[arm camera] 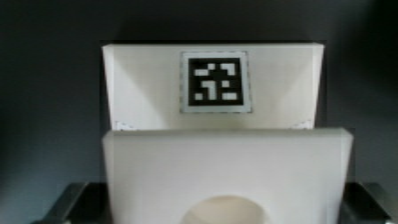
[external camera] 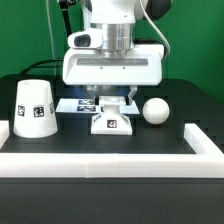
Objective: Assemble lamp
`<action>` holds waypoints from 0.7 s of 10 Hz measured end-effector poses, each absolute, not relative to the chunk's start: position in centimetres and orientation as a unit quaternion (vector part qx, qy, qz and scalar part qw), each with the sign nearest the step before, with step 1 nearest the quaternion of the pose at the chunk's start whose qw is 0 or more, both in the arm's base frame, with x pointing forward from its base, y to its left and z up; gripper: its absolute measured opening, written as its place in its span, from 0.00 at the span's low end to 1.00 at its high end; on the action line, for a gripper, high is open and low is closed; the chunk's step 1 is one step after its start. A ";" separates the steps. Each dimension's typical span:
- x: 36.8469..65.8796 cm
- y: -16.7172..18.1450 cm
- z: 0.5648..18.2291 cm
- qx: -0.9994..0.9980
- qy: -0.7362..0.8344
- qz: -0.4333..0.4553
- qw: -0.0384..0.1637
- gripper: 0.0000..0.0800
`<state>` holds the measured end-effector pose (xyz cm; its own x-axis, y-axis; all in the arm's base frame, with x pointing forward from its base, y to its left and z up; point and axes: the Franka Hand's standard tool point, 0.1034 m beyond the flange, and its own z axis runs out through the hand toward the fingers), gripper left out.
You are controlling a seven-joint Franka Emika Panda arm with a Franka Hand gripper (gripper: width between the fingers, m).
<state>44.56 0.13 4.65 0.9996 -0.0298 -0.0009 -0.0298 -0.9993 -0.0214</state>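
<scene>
The white square lamp base (external camera: 113,122) stands on the black table at the middle, tags on its front. My gripper (external camera: 113,102) is straight above it, with its fingers down at the base's sides. In the wrist view the base (arm camera: 214,150) fills the frame, with a tag on its far part and its round socket hole (arm camera: 228,210) close below. My gripper (arm camera: 226,206) has a dark finger (arm camera: 84,205) against each side of the base, with no gap showing. The tapered shade (external camera: 33,108) stands at the exterior view's left. The ball-shaped bulb (external camera: 155,111) lies at the right.
The marker board (external camera: 78,103) lies flat just behind the base. A long white border rail (external camera: 110,158) runs along the front and turns back at the exterior view's right (external camera: 203,143).
</scene>
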 end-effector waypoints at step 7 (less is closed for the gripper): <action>46.0 0.4 4.6 -1.000 -0.004 -0.007 0.012 0.67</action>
<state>46.01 0.42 4.64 0.9999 0.0072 0.0146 0.0076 -0.9997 -0.0233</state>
